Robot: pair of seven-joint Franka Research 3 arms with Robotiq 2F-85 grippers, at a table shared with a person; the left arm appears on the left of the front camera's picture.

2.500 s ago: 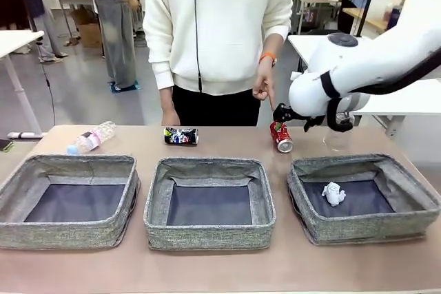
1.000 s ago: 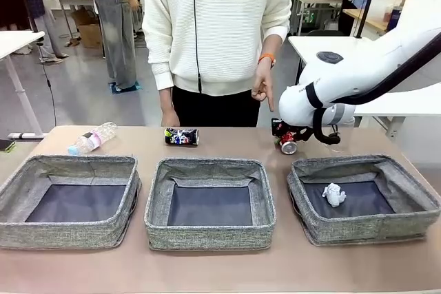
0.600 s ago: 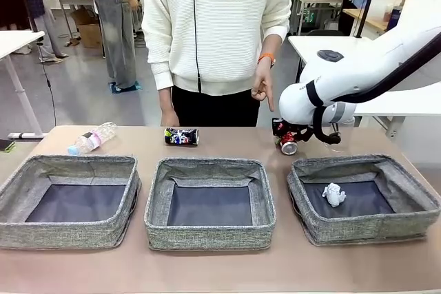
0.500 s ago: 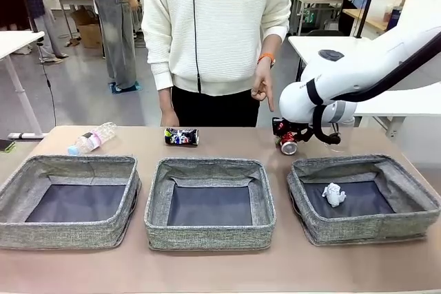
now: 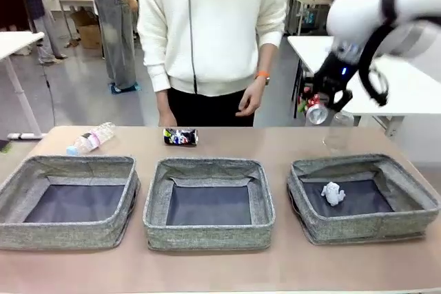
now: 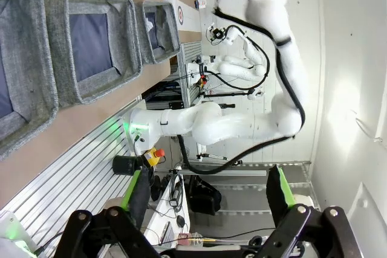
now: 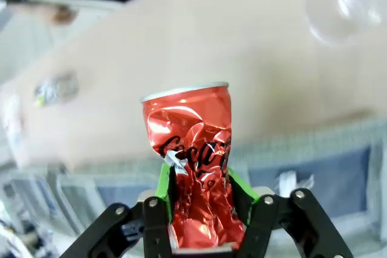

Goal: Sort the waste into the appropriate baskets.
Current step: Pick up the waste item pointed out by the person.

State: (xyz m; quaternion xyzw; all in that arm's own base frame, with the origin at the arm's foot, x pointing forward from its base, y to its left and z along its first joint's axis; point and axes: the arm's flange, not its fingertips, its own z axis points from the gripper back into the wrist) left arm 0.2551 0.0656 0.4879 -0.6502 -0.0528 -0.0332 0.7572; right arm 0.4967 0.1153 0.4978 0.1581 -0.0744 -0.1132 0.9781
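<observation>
i hold the crushed red can (image 7: 192, 137) tight in my right tool (image 7: 201, 184), high at the front view's upper right, its long side pointing straight out. the middle basket (image 5: 207, 165) lies lower left, probably where it goes.

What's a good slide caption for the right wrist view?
Crushed red can clamped in the right gripper, held over the table; clear cup blurred at upper right.

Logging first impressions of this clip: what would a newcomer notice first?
The crumpled red can, clamped between the right arm's fingers and held in the air above the table's far right. On the table, three grey baskets stand in a row; the right one holds a white paper wad.
</observation>
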